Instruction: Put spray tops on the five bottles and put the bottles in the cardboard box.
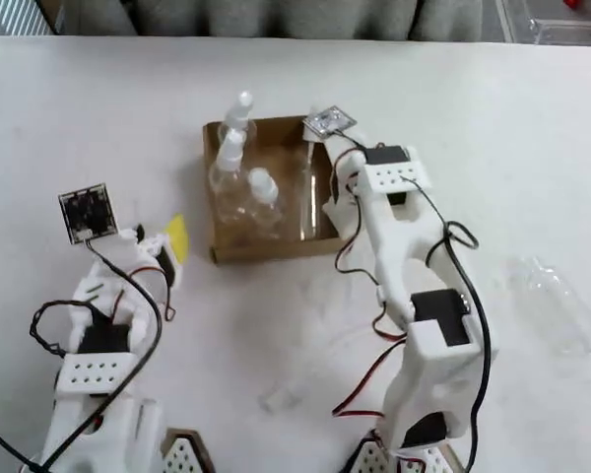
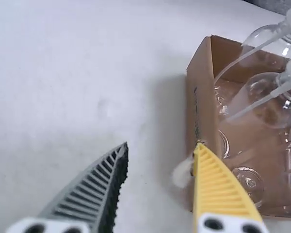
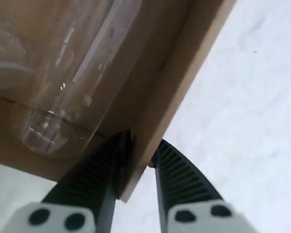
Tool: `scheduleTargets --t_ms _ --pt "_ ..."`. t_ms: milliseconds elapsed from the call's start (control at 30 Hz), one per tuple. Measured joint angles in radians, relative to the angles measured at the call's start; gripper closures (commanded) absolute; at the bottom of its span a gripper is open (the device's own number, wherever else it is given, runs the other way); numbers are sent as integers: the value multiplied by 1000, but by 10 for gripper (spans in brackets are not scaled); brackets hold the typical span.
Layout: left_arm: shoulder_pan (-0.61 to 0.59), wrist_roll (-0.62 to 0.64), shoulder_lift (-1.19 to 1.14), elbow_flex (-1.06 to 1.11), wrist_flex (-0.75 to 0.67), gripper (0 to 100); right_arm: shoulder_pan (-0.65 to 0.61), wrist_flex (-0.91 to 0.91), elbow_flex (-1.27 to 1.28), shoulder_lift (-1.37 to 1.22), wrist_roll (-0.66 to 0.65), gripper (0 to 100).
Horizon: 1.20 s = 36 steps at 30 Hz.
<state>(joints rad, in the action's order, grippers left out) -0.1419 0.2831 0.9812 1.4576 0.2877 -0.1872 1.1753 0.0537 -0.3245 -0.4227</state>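
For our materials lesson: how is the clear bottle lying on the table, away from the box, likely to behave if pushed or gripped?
The bottle lies on its side with a round body, so a push would probably roll it. It looks empty and thin-walled, so likely light and may dent or slip when squeezed.

The cardboard box [image 1: 264, 248] is shown in plain brown. The bottles [image 1: 232, 189] are clear, with white spray tops [image 1: 263, 182]. The counter [image 1: 492, 148] is white. The left gripper [image 2: 160, 148] is fitted with ribbed fingers [image 2: 218, 184], one yellow and one grey. The fingers [image 3: 179, 174] of the right gripper [image 3: 139, 145] are ribbed and black.
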Motion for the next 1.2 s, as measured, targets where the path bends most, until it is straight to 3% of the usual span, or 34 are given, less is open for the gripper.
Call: scheduleTargets --t_ms 600,867,1200 --pt "0 0 0 0 0 789 15 -115 413 305 -3 976" --pt "0 0 0 0 0 789 12 -115 419 313 -3 790" --pt "0 0 0 0 0 789 12 -115 419 336 -3 751"
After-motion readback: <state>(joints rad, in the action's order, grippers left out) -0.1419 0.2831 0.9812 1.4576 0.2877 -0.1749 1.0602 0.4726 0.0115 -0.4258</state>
